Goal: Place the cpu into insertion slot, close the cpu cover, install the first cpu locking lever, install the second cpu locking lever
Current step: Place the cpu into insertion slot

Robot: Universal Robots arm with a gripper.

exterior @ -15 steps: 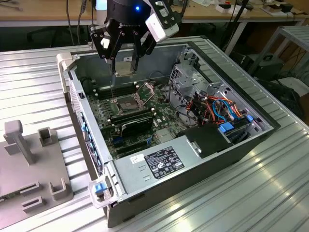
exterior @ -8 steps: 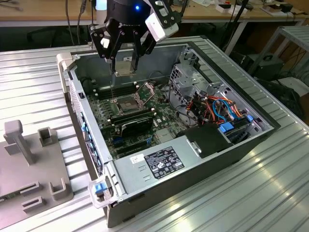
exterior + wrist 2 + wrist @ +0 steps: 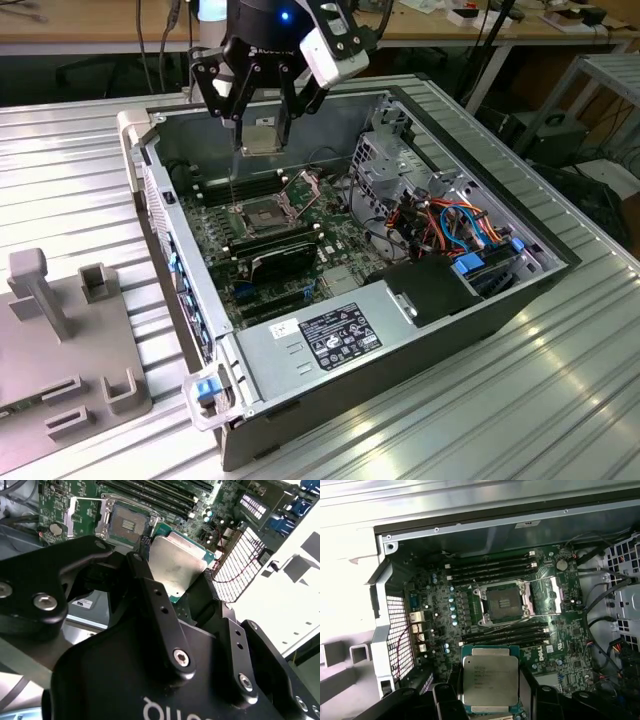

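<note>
Tool [image 3: 262, 130] fingers were clamped on the edges of the cpu [image 3: 490, 682], which was held flat with its silver-grey metal top turned toward both wrist views. The chip was kept well above the motherboard, apart from the insertion slot [image 3: 502, 601]. The arm was pointed straight down into the open computer case [image 3: 420, 330]. The slot's pin field was left exposed, the cpu cover [image 3: 555, 589] being swung open just beside it.
</note>
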